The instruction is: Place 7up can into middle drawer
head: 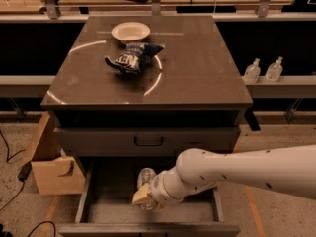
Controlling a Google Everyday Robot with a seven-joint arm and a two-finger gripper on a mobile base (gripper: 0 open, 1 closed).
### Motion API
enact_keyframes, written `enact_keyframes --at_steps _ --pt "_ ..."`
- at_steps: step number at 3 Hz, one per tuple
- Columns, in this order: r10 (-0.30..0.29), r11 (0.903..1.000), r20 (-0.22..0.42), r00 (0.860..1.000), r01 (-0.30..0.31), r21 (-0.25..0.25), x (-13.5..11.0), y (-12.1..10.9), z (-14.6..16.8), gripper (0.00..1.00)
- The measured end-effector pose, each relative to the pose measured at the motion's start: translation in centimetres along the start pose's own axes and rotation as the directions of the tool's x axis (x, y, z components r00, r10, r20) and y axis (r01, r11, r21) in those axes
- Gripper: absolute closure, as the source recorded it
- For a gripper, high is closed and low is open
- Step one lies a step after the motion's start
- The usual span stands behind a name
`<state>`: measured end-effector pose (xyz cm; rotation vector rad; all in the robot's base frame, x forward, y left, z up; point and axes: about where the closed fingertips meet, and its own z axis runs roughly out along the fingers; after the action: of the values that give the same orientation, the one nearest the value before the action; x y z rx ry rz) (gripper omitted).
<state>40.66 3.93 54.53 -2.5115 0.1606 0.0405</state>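
Item: 7up can (146,176), upright, its silver top showing above the fingers (140,197).
Gripper: the gripper (144,199) is seen at the end of the white arm (237,169), reached in from the right and hanging over the open middle drawer (197,212).
Fingers: closed around the lower body of the can; one pale pad is seen at its front.
Drawer: pulled out beneath the fingers, its bare grey floor extending to their right and behind them.
Upper drawer front (148,141): shut, above and behind the fingers.
Surface (197,68): well above and beyond the fingers; a chip bag (132,59) and a white bowl (130,31) are carried on it.
Step in hand: judged to be the lowering of the can into the drawer; contact with the floor cannot be told.
Next move: the can is to be set down on the floor, after which the fingers are to be parted and drawn up clear of the walls.
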Motion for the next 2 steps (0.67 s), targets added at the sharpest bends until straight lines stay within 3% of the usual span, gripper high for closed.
enact_keyframes --at_steps 2 --pt "-0.016 0.9994 -0.012 1.0 0.016 -0.03 2.9 2.9 5.6 1.0"
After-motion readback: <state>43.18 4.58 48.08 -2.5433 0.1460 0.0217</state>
